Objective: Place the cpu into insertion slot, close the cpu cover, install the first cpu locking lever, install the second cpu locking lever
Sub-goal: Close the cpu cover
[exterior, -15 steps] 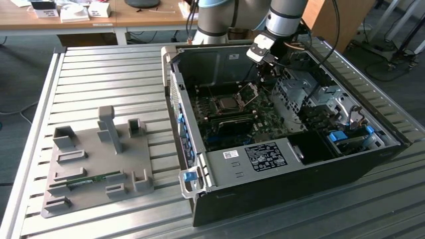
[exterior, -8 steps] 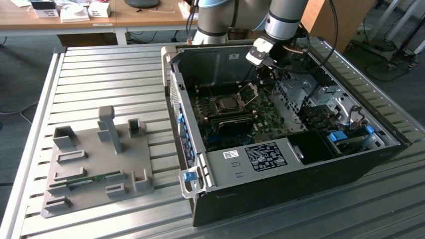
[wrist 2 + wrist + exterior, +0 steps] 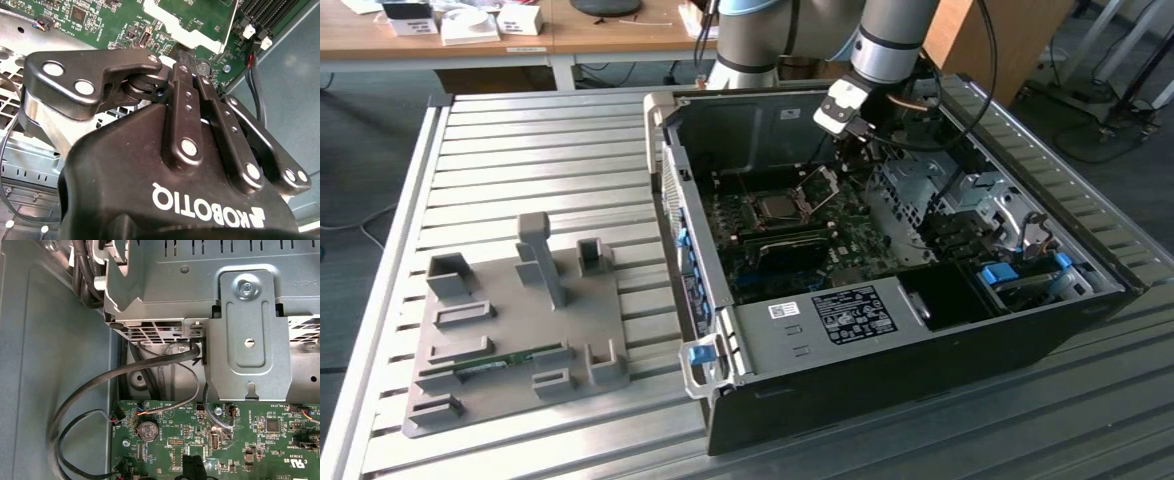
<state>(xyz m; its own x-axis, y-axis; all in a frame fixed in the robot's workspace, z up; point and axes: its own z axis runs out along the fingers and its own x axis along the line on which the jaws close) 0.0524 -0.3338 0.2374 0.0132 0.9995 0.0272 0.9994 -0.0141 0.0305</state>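
The cpu lies pale and flat in the insertion slot on the green board inside the open computer case. The cpu cover stands tilted up at the slot's edge toward the exterior view's right, and its silver plate is seen from behind in the second wrist view. My gripper hangs just behind the raised cover, low over the board. Its fingers come together at the tip, shut on nothing that I can see. The black fingertips hang just above the board in the first wrist view.
The case walls and a metal drive cage close in around the gripper. Black cables loop beside the board. A labelled grey metal housing covers the case front. On the exterior view's left a grey fixture plate holds a memory stick.
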